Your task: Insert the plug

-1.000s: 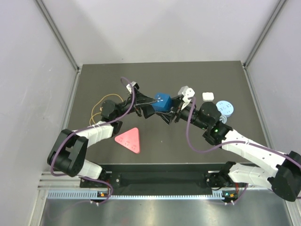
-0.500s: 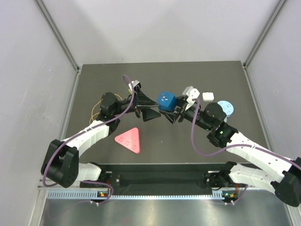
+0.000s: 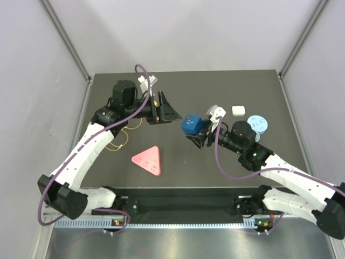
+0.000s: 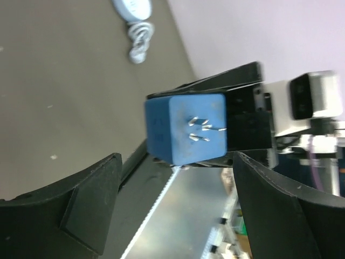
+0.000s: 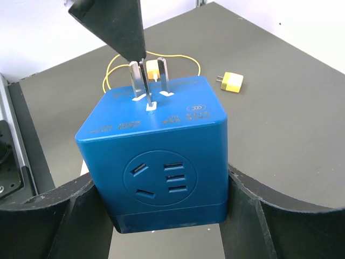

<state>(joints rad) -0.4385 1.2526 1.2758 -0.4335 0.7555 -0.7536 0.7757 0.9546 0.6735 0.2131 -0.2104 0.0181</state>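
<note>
From above, your right fingers are clamped on the one blue plug, a smooth plastic cube held over the middle of the dark matte counter; your left fingers stand spread and empty just to its left, not touching it; on the counter you can count one pink triangle, one small white block and one pale blue disc.

Through your left wrist camera, the plug faces you with three thin metal prongs; both black fingers are wide apart with nothing between them.

Through your right wrist camera, both fingers press the cube's sides; the prongs point up, and the near face carries a round socket panel with five slots; two yellow connectors and one thin yellow wire lie behind.
</note>
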